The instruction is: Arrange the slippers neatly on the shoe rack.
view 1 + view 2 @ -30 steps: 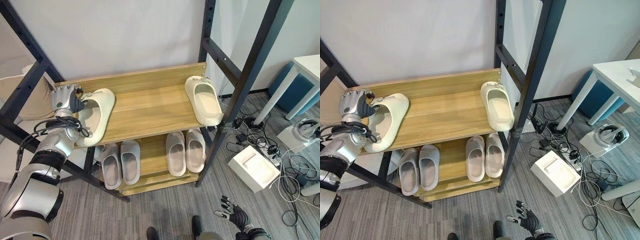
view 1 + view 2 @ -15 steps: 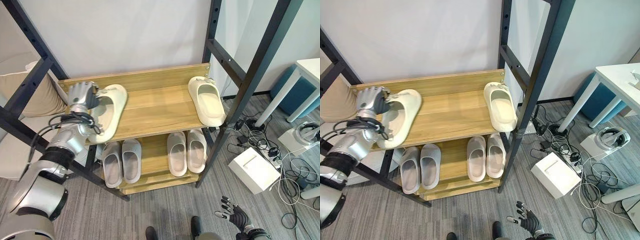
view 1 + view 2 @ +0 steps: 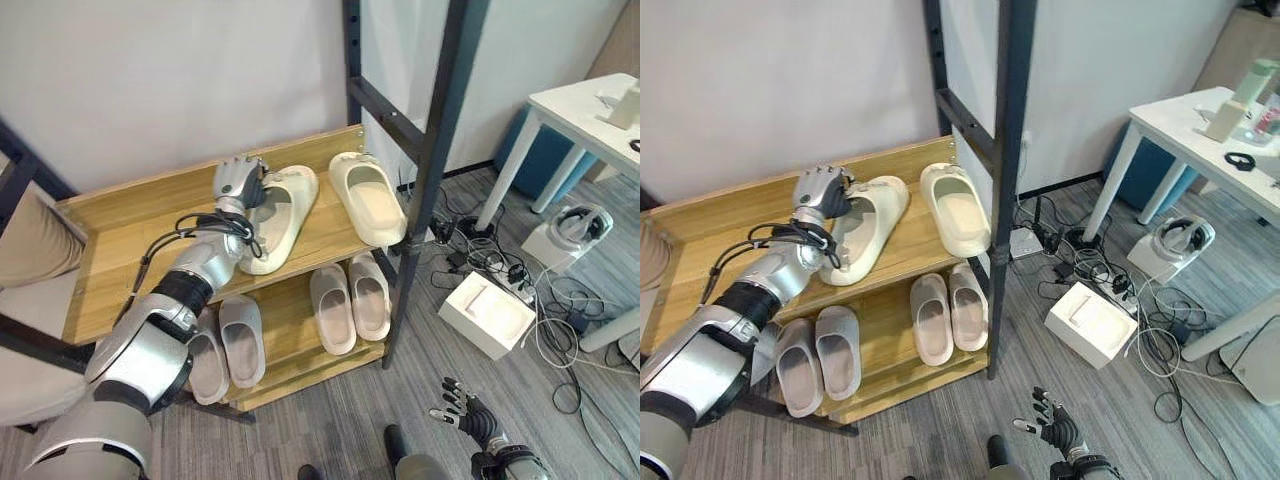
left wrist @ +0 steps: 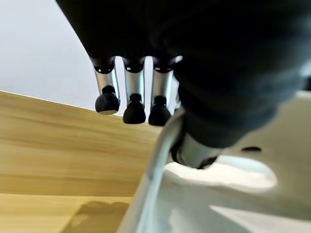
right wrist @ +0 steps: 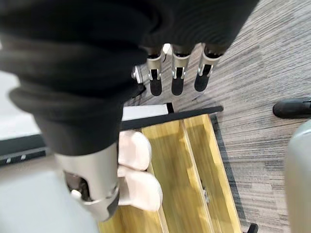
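On the rack's upper wooden shelf (image 3: 130,250) my left hand (image 3: 240,185) is shut on the side rim of a cream slipper (image 3: 285,210). In the left wrist view the thumb sits inside the slipper (image 4: 204,199) and the fingers (image 4: 130,104) curl outside its rim. This slipper lies angled, its toe close to a second cream slipper (image 3: 368,197) at the shelf's right end. My right hand (image 3: 462,408) hangs low over the floor, fingers (image 5: 177,77) straight and spread.
Two pairs of grey slippers (image 3: 240,338) (image 3: 350,300) stand on the lower shelf. A black post (image 3: 430,150) rises at the rack's right front corner. A white box (image 3: 487,312), cables and a white table (image 3: 590,100) lie to the right.
My left hand has carried the cream slipper from the shelf's left end rightwards, close to the other cream slipper. The camera has swung right as well.
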